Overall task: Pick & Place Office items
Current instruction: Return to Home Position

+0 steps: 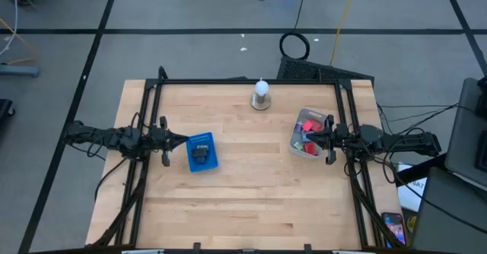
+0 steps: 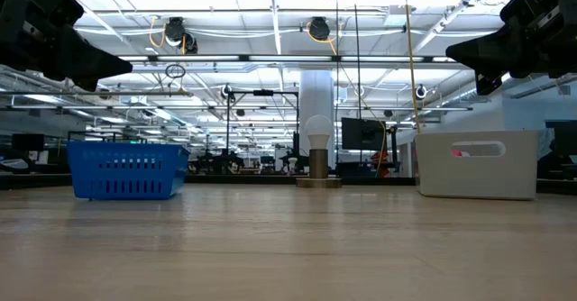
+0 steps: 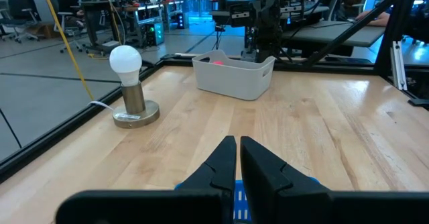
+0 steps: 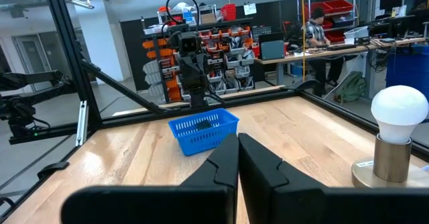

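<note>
Closest are the 2 fingers of the left gripper (image 3: 238,143), pressed together and holding nothing. The blue bin (image 1: 212,161) sits just ahead of their tips, with a few dark pieces inside. Across the table the right gripper (image 1: 312,139) is closed and empty too, its tips over the gray bin (image 1: 295,144), where the red and pink pieces (image 1: 308,126) lie. I judge these pieces light, stiff and a little slippery, best pinched across their flat sides.

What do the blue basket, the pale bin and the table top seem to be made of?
Blue basket: likely moulded plastic, its walls slotted like a grid.
Pale bin: probably matte plastic, smooth walls, cut-out handle.
Table top: wood, light planks with visible grain and joints.
</note>
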